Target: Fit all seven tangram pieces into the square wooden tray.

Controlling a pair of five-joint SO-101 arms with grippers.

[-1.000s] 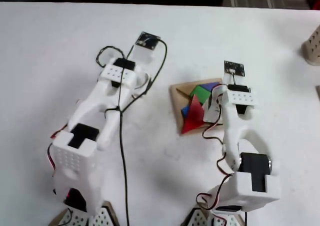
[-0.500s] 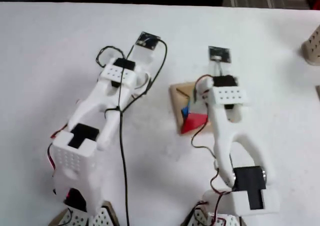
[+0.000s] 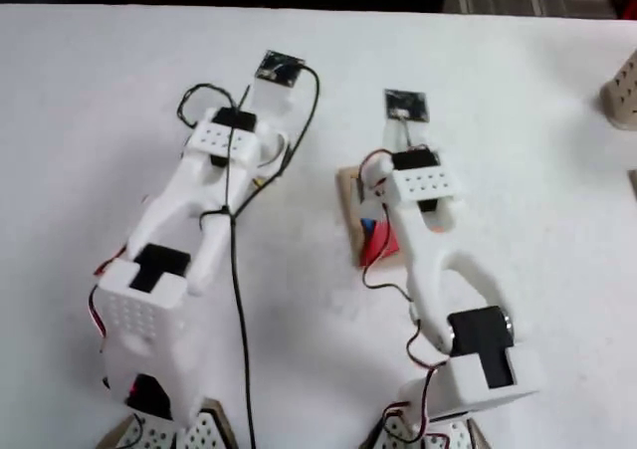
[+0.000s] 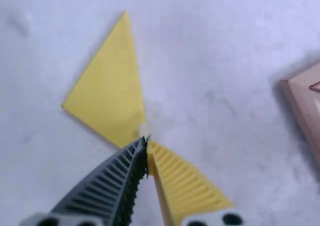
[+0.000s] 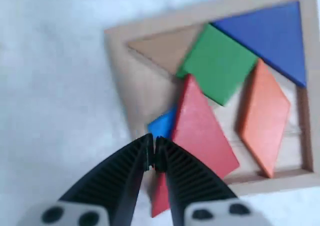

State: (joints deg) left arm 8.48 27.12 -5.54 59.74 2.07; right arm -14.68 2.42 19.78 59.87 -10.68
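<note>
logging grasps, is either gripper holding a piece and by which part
Nothing held: left gripper shut at the yellow triangle's corner, right gripper shut over the red triangle.

Bright even light, white table (image 3: pixel 90 81) washed out, faint soft shadows

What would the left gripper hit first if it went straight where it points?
Probably the yellow triangle, lying on the table just ahead of the left gripper; depth is unclear.

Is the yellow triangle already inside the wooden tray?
No, the yellow triangle lies flat on the white table, apart from the wooden tray.
</note>
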